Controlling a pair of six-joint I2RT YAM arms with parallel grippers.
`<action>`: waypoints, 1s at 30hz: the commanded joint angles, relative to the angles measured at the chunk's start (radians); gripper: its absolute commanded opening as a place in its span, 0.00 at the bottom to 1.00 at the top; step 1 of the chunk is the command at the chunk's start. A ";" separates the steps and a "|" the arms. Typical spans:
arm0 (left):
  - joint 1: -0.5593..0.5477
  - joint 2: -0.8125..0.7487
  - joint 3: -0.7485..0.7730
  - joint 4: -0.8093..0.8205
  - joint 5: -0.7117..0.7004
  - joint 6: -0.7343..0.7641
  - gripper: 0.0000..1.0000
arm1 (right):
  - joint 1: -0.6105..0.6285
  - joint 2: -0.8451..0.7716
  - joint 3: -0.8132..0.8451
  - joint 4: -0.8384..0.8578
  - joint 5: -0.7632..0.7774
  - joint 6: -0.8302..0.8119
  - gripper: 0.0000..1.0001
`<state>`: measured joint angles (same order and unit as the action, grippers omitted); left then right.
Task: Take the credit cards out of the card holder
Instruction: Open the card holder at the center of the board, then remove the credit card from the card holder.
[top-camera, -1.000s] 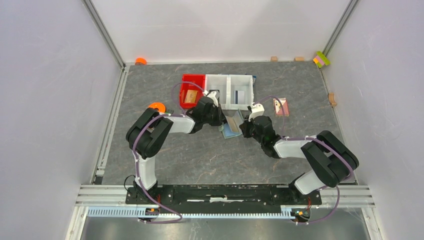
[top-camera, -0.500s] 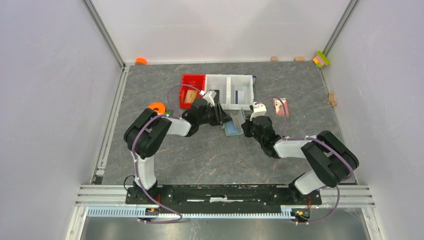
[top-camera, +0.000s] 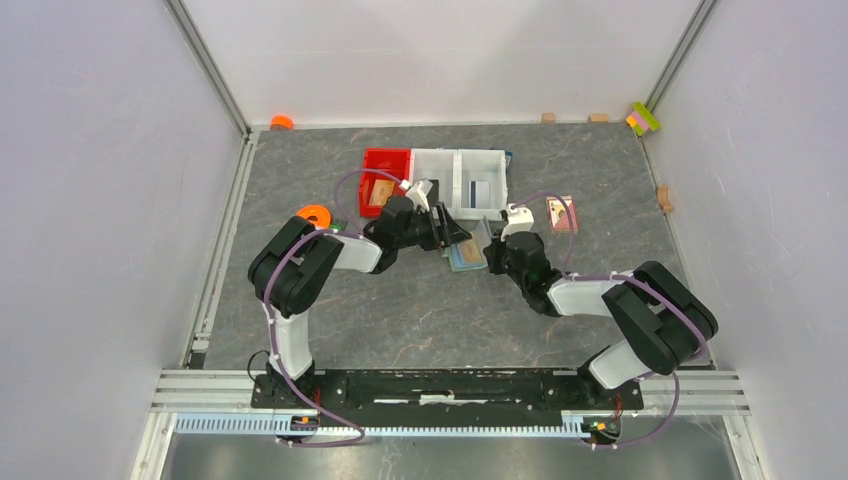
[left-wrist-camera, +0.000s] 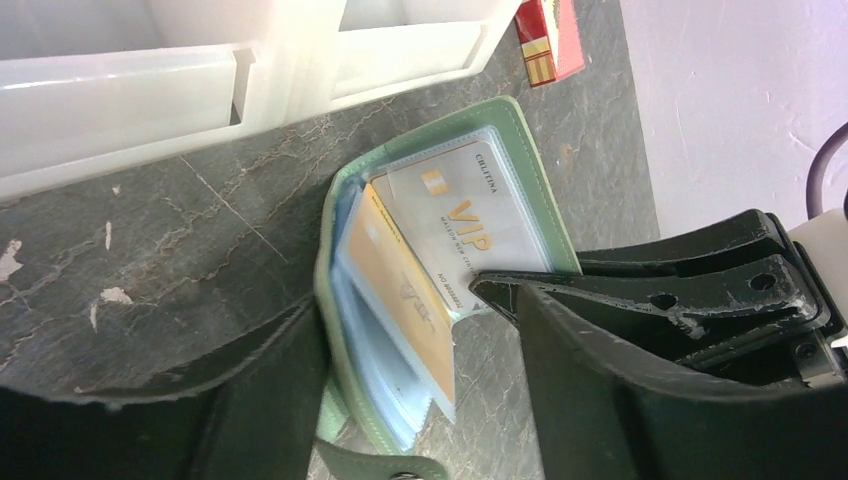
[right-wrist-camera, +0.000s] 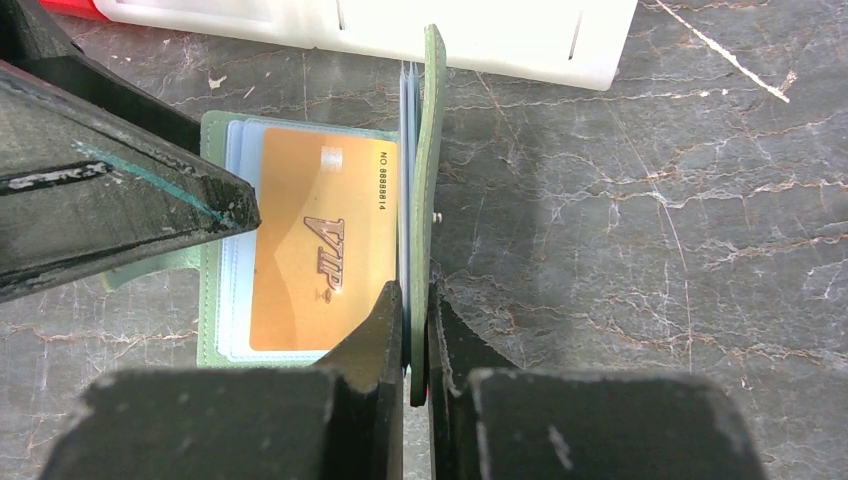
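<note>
The sage-green card holder (top-camera: 466, 254) lies open on the table in front of the bins. One cover (right-wrist-camera: 434, 150) stands upright, and my right gripper (right-wrist-camera: 418, 292) is shut on its edge. The other half (left-wrist-camera: 326, 300) lies flat with its clear pockets fanned. A tan-gold credit card (right-wrist-camera: 320, 250) sits in the top pocket, also seen in the left wrist view (left-wrist-camera: 400, 290). A grey VIP card (left-wrist-camera: 460, 215) sits in the pocket against the raised cover. My left gripper (left-wrist-camera: 395, 310) is open, one finger on each side of the fanned pockets, holding nothing.
A red bin (top-camera: 385, 180) and white bins (top-camera: 470, 185) stand just behind the holder; a tan card (top-camera: 380, 195) lies in the red one, a pale card (top-camera: 481, 192) in a white one. A pink flat item (top-camera: 562, 213) lies right, an orange roll (top-camera: 315, 214) left.
My left gripper has opened and risen a little. The right gripper has kept its hold on the cover, shifting only slightly.
</note>
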<state>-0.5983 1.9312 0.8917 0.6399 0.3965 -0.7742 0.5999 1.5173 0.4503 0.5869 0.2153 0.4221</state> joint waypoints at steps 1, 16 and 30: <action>0.003 0.013 0.014 0.037 0.023 -0.018 0.70 | -0.006 -0.005 0.019 -0.013 0.021 0.003 0.00; 0.010 0.057 0.075 -0.060 0.041 0.001 0.05 | -0.006 -0.068 0.003 -0.083 0.181 0.042 0.48; 0.010 0.048 0.073 -0.005 0.095 0.005 0.02 | -0.006 -0.246 -0.171 0.241 0.025 -0.129 0.45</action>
<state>-0.5846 1.9869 0.9398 0.5793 0.4393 -0.7834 0.5945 1.2610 0.3061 0.6510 0.3649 0.3592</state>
